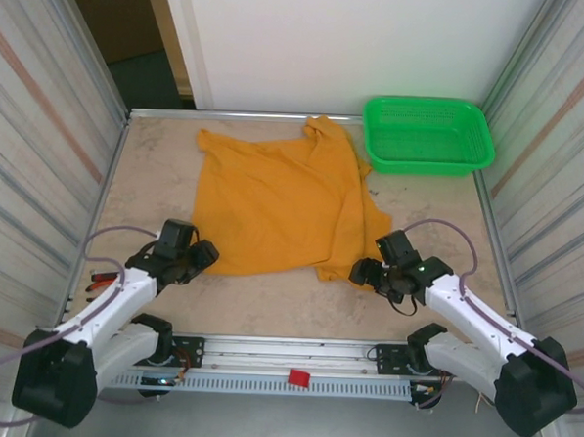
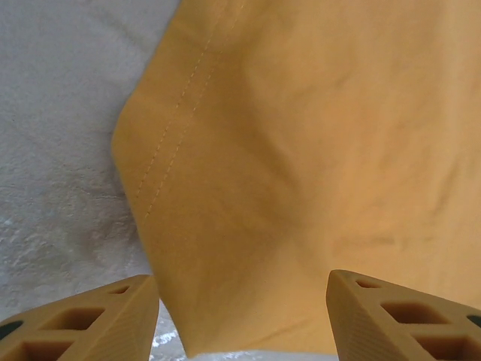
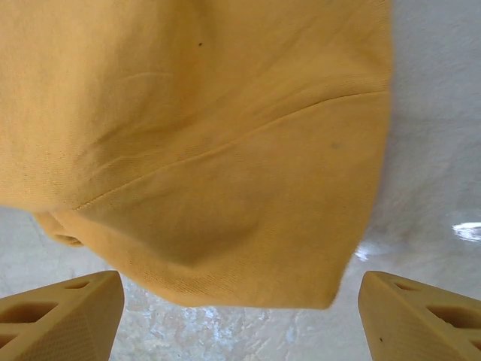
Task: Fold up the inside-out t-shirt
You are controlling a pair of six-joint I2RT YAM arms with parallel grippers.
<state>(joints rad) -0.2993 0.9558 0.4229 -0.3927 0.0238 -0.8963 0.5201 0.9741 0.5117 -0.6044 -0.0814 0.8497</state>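
The inside-out t-shirt lies spread on the table, mustard-orange, with a rumpled fold along its right side. My left gripper hovers at the shirt's near left corner, and its tan fingers stand open on either side of that stitched corner. At the near right corner my right gripper is also open. Its fingers are spread wide, and the cloth's edge lies just ahead of them on the bare table.
A green plastic basket stands at the back right corner. Metal side walls close in the table on both sides, and a raised rail runs along the near edge. Bare tabletop lies between the shirt and the rail.
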